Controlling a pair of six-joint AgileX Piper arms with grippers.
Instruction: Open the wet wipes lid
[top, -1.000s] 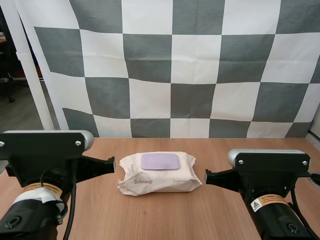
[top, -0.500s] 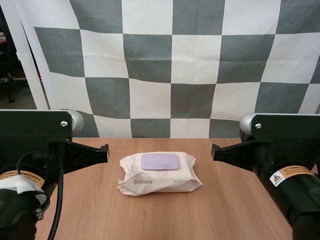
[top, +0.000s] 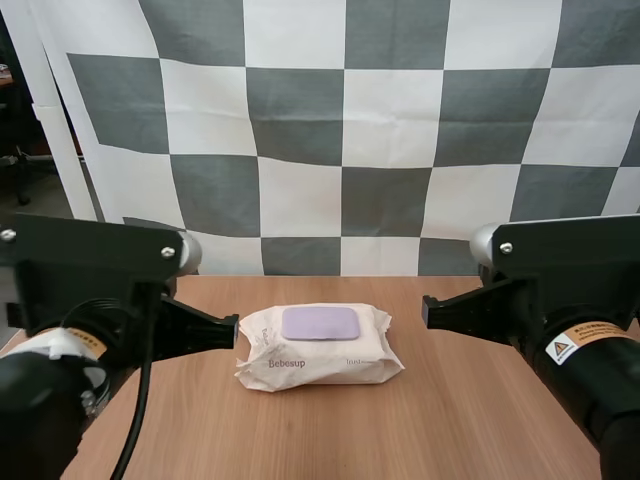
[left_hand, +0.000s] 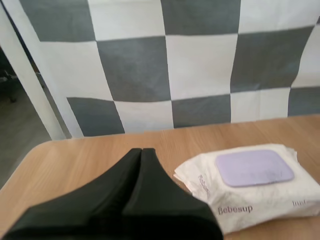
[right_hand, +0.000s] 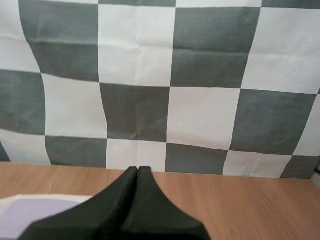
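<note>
Lying flat at the middle of the table (top: 330, 430), the pack of wet wipes (top: 318, 348) has its lilac lid (top: 320, 323) closed on top. My left hand (left_hand: 141, 151), clenched on nothing, is near the pack's left end; my right hand (right_hand: 137, 170), also clenched and empty, is off its right side.

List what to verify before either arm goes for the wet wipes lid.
1. Wet wipes pack lying flat on the table, lid side up: ok.
2. Purple lid closed flat, not yet opened: ok.
3. Nothing resting on the lid: ok.
4. Left gripper open for a grasp: not ok, fingers together.
5. Right gripper open for a grasp: not ok, fingers together.
6. Lid's lifting edge located: cannot tell.
</note>
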